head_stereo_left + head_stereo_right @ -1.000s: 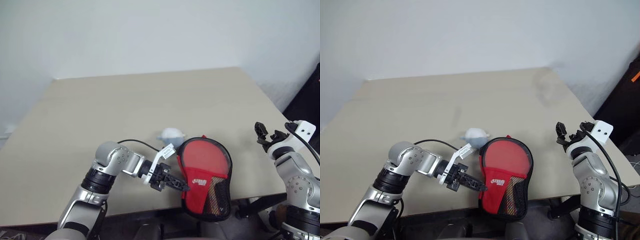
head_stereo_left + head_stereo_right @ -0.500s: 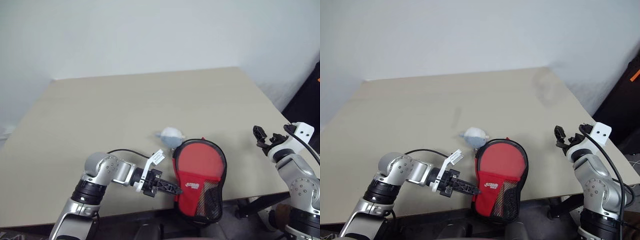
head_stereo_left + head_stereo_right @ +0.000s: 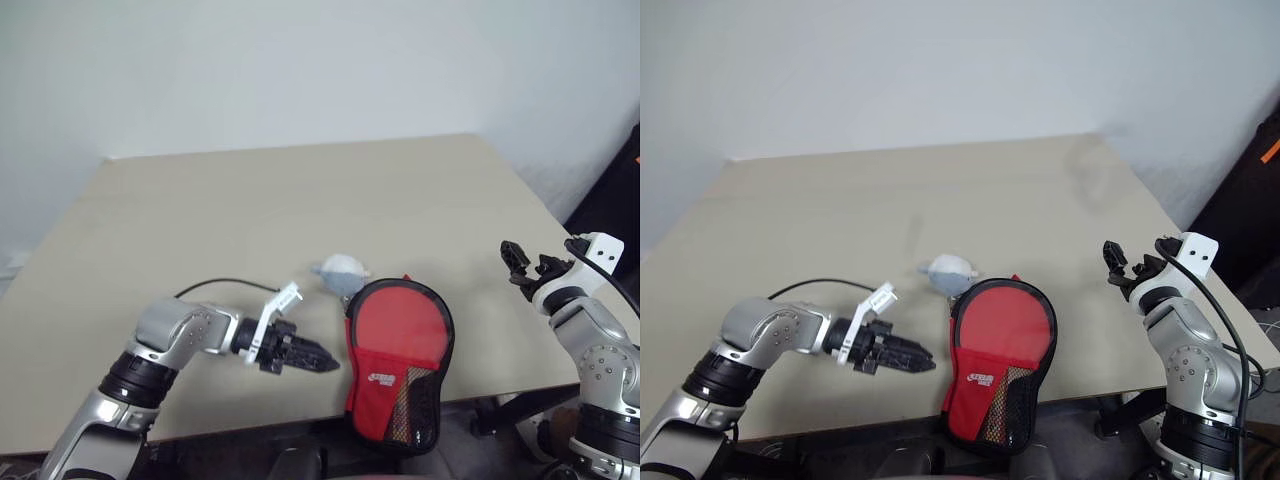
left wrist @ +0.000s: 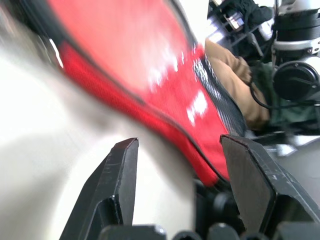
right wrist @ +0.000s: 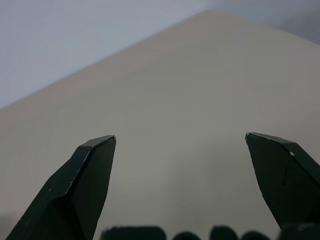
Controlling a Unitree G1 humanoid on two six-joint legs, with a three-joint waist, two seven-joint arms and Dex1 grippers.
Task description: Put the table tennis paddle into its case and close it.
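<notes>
The case [image 3: 385, 385] lies at the table's front edge, red with black piping, its mesh narrow end hanging past the edge. In its round end a flat red face shows, the table tennis paddle [image 3: 400, 322]; the handle is hidden. My left gripper [image 3: 325, 363] is open just left of the case, apart from it and pointing at its side. In the left wrist view the case [image 4: 150, 65] lies beyond the spread fingers [image 4: 120, 175]. My right gripper [image 3: 520, 262] is open above the table's right edge, well clear of the case.
A pale grey-white lump [image 3: 342, 270] lies on the beige table [image 3: 250, 210] just behind the case's round end. A black cable runs along my left arm. Beyond the table's right edge there is dark equipment.
My left gripper was shut on the case's left edge; it has opened, let go and drawn back to the left. The case shifted slightly left, then stayed. The right gripper barely moved.
</notes>
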